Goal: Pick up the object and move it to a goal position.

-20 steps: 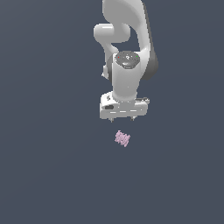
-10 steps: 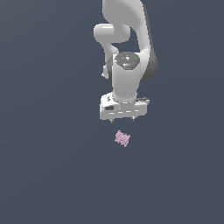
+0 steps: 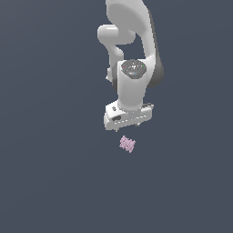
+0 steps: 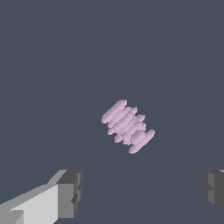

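The object [image 3: 127,144] is a tiny pale pink ridged block lying on the dark grey floor, just below my white gripper [image 3: 129,124] in the exterior view. In the wrist view the block [image 4: 127,126] lies tilted, ahead of the gap between my two fingertips [image 4: 70,192]. The jaws stand wide apart and hold nothing. My gripper [image 4: 142,192] hovers above the block and does not touch it.
The white arm [image 3: 132,54] rises behind the gripper toward the top of the exterior view. The floor [image 3: 54,173] is a plain dark grey surface all around.
The arm has shifted only slightly; the gripper sits a touch lower toward the block. The block has not moved.
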You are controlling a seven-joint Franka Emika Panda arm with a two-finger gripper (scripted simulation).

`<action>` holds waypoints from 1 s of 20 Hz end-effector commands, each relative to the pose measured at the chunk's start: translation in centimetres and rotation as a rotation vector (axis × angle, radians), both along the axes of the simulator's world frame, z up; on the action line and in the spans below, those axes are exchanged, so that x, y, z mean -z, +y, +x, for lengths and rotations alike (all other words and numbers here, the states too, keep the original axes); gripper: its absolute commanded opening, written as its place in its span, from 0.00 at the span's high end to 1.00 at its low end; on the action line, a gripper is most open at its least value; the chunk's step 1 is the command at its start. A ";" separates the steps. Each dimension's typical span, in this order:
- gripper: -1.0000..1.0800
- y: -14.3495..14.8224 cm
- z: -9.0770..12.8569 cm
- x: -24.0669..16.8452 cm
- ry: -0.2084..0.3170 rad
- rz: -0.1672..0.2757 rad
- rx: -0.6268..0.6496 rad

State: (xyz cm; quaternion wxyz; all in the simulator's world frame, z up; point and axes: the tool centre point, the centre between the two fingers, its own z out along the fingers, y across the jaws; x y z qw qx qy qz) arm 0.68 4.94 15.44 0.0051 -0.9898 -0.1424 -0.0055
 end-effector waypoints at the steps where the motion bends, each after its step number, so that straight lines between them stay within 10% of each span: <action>1: 0.04 0.0 0.2 0.5 0.001 -0.003 -0.063; 20: 0.04 0.5 2.2 4.6 0.005 -0.015 -0.595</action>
